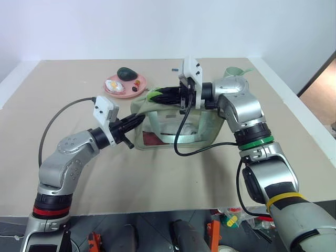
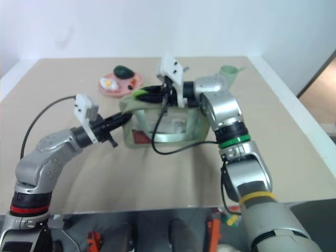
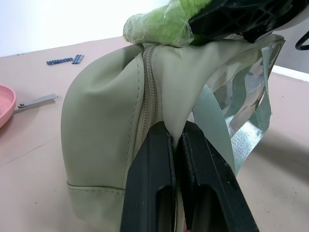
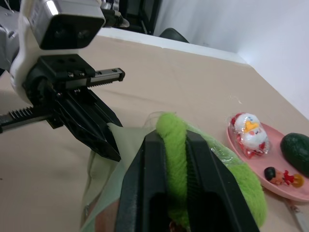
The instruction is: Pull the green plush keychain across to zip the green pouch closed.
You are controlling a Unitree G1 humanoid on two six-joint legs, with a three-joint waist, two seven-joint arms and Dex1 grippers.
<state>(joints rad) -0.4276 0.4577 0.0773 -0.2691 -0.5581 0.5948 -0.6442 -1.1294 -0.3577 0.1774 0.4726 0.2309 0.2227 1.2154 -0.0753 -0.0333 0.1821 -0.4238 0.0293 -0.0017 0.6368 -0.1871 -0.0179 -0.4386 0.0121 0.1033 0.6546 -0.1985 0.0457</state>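
Inspecting from the robot's left to its right:

Left gripper (image 1: 135,121): level, pointing toward the pouch's left end. In the left wrist view the two black fingers (image 3: 149,183) are pressed together on a fold of the pouch fabric, just beside the zipper seam.

Green pouch (image 1: 173,131): stands on the beige table (image 1: 63,84), near its middle, between the two arms. Sage fabric end faces the left gripper; clear plastic side panel and green strap show on the near side. The zipper (image 3: 146,92) runs up the end panel toward the top edge.

Green plush keychain (image 4: 176,154): at the top of the pouch, at its left end, above the zipper line. Lime fuzz is partly under a clear wrapper.

Right gripper (image 1: 157,96): reaches in from the right, across the top of the pouch, pointing left. In the right wrist view its fingers (image 4: 145,183) pinch the plush keychain from both sides, fuzz bulging between and beyond them.

Pink plate (image 1: 125,86): behind the pouch, apart from it, carrying a dark green avocado toy (image 1: 126,73) and small wrapped figures.

Pale green cup (image 1: 235,71): far right of the table, behind the right arm.
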